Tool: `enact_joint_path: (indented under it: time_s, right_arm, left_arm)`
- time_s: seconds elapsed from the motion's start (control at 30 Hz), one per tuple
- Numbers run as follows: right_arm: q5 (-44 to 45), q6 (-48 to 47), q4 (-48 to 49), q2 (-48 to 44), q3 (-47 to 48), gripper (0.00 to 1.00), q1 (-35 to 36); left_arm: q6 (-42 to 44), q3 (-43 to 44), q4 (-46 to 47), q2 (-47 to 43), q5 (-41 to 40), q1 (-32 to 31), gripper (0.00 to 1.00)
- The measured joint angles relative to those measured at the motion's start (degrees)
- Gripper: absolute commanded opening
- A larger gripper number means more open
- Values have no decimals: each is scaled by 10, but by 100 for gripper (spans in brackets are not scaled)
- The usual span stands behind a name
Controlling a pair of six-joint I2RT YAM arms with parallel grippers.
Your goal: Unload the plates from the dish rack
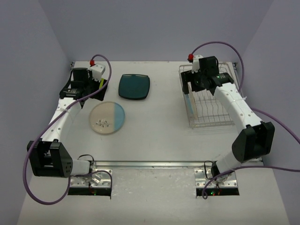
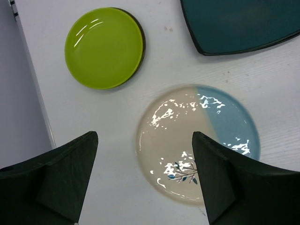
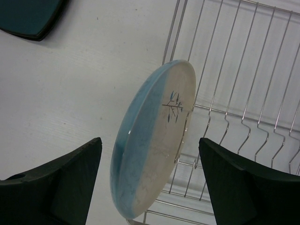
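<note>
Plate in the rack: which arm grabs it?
Right. The right fingers, open, flank the upright cream-and-blue plate in the dish rack; the left fingers hover over unloaded plates, far across the table.

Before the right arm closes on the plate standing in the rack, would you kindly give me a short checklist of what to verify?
1. Right fingers open: ok, they stand apart on either side of the standing plate.
2. Plate between them, untouched: ok, a gap shows on both sides.
3. Plate's lower edge free of the rack wires: not yet, it rests among them.
4. Left fingers empty: ok, open above the table, holding nothing.
5. Space to set the plate down: ok, bare table lies between the teal plate and the rack.
</note>
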Motion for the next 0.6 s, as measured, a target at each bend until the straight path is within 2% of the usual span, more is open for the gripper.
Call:
enact_joint_path:
  time_s: [0.2, 0.4, 0.53, 0.6]
  right_arm:
    - [16, 6, -16, 28, 3, 83, 9]
    - [66, 0, -13, 35, -22, 71, 35]
    - [87, -1, -15, 54, -25, 55, 32]
    - [91, 0, -17, 55, -25, 37, 30]
  left_arm:
    - [-6, -22, 1, -4, -17, 0, 80]
    - [-17, -36, 1, -8, -27, 0, 80]
    - [-19, -36, 5, -8, -36, 0, 81]
    - [-19, -36, 5, -8, -39, 0, 81]
